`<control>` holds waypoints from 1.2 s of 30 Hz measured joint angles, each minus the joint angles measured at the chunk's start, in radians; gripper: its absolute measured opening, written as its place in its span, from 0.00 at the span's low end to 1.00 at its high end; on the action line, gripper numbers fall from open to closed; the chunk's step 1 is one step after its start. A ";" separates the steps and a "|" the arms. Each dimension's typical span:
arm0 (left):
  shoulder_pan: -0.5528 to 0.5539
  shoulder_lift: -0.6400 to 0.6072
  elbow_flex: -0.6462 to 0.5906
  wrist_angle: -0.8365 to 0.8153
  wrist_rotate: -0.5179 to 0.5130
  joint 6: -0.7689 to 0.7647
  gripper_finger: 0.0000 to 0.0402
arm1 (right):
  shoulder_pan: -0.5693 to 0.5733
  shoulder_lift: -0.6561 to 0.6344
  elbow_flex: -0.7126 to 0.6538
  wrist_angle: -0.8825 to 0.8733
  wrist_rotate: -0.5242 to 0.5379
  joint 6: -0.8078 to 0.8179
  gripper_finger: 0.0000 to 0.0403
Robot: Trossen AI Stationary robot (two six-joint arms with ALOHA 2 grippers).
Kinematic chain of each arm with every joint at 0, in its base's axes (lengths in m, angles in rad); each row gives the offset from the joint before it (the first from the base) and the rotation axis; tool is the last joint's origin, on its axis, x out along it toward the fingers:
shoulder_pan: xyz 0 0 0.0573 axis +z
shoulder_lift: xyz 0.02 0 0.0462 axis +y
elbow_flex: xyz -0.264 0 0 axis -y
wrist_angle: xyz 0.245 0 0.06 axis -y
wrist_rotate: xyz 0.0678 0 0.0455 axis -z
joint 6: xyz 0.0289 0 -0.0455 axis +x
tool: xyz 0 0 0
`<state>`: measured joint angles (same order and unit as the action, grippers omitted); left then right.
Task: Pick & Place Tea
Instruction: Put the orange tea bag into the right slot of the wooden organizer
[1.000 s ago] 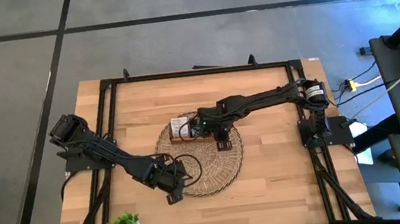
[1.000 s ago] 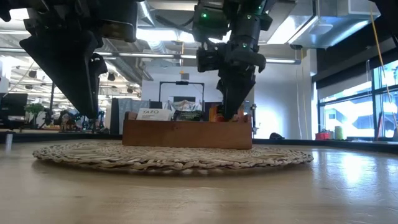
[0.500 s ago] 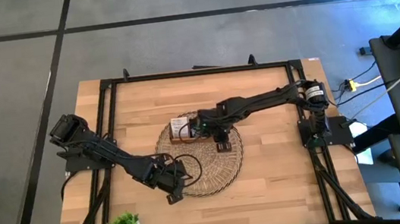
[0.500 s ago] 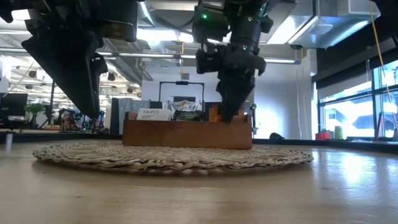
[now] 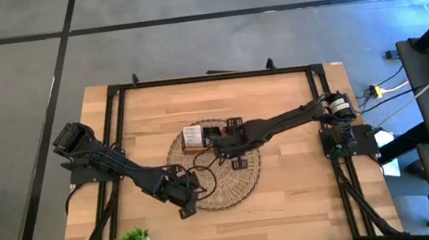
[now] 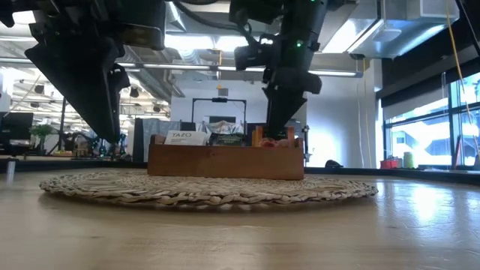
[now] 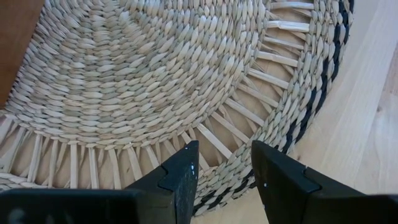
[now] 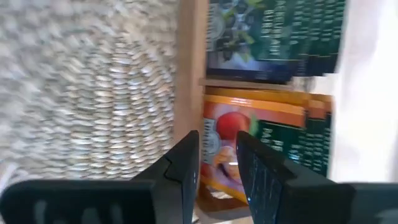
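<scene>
Since a second ago the right gripper (image 6: 283, 124) has turned a little but hardly moved from its place at the tray (image 6: 225, 160); in the high view its arm now lies lower across the mat (image 5: 207, 193), leaving the tray's right end uncovered. The left gripper (image 7: 224, 165) has not moved and hangs over the mat's near-left rim, fingers parted and empty.

In the right wrist view the right fingers (image 8: 186, 163) stand a narrow gap apart above the orange tea (image 8: 231, 146), which stands in the tray's end compartment beside the dark sachets (image 8: 277, 37). No sachet shows between the fingers in either view, so the gripper looks empty-handed, though the blurred wrist picture leaves some doubt.

The risks from here come from the packing. The sachets stand tight together, so a further descent could pinch two at once, or only a top edge that slips out on the way up. A descent too close to the tray wall could catch the wood and drag the tray across the mat.
</scene>
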<state>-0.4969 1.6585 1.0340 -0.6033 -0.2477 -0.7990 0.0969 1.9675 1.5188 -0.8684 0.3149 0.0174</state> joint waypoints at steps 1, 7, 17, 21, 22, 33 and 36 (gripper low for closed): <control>0.000 0.000 0.000 0.000 -0.004 0.000 0.36 | 0.005 0.000 0.000 0.000 0.025 0.006 0.27; 0.000 0.000 0.000 0.000 -0.021 0.000 0.36 | 0.002 0.000 0.000 0.000 0.058 0.049 0.27; 0.000 0.000 0.000 -0.003 -0.021 0.001 0.36 | 0.000 0.040 0.000 0.005 0.059 0.034 0.27; -0.001 0.000 0.000 -0.004 -0.021 0.001 0.36 | 0.000 0.045 0.000 0.006 0.061 0.036 0.27; -0.001 0.000 0.000 -0.004 -0.021 0.001 0.36 | 0.000 0.045 0.000 0.007 0.061 0.043 0.27; -0.001 0.000 0.000 -0.004 -0.021 0.001 0.36 | -0.003 0.045 0.000 0.013 -0.022 0.058 0.27; -0.001 0.000 0.000 -0.004 -0.021 0.001 0.36 | -0.012 0.045 0.000 0.013 -0.039 0.057 0.27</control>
<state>-0.4980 1.6585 1.0340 -0.6071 -0.2687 -0.7982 0.0853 2.0125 1.5185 -0.8557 0.2755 0.0744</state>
